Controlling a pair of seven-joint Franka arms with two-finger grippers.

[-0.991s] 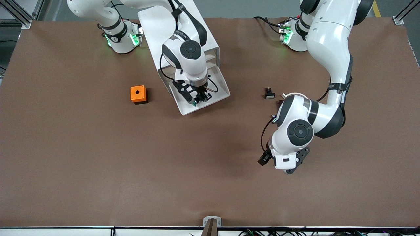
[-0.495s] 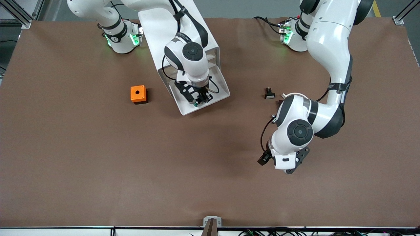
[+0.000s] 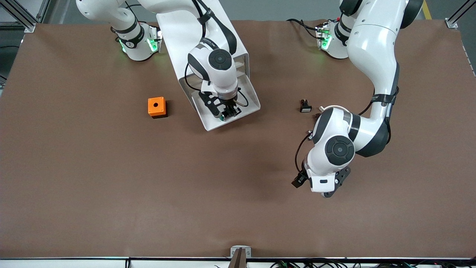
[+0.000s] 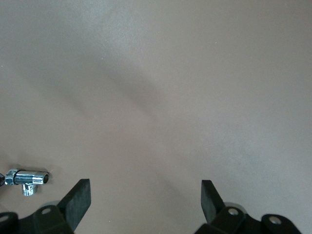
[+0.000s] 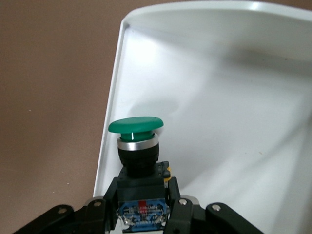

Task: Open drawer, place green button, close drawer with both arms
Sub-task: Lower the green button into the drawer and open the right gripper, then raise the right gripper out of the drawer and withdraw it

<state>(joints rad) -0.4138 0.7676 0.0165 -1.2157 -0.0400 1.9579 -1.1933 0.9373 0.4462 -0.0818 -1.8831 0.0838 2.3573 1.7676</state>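
Note:
The white drawer (image 3: 251, 107) stands pulled out of the white cabinet (image 3: 178, 33), with its bare floor (image 5: 234, 122) showing in the right wrist view. My right gripper (image 3: 227, 112) hangs over the drawer's front part, shut on the black body of the button (image 5: 135, 126). The button's green cap points sideways, out from the fingers, near the side rim. In the front view only a green glint of the button (image 3: 222, 118) shows under the hand. My left gripper (image 4: 145, 195) waits open over bare table toward the left arm's end, nothing between its fingers (image 4: 80, 196).
An orange box with a hole (image 3: 156, 107) sits beside the cabinet toward the right arm's end. A black-and-white switch (image 3: 305, 106) lies next to the left arm's elbow. A small chrome fitting (image 4: 27, 176) rests on the brown table cover near the left gripper.
The right gripper has crept a little over the drawer with the button still in it. The left arm has not moved.

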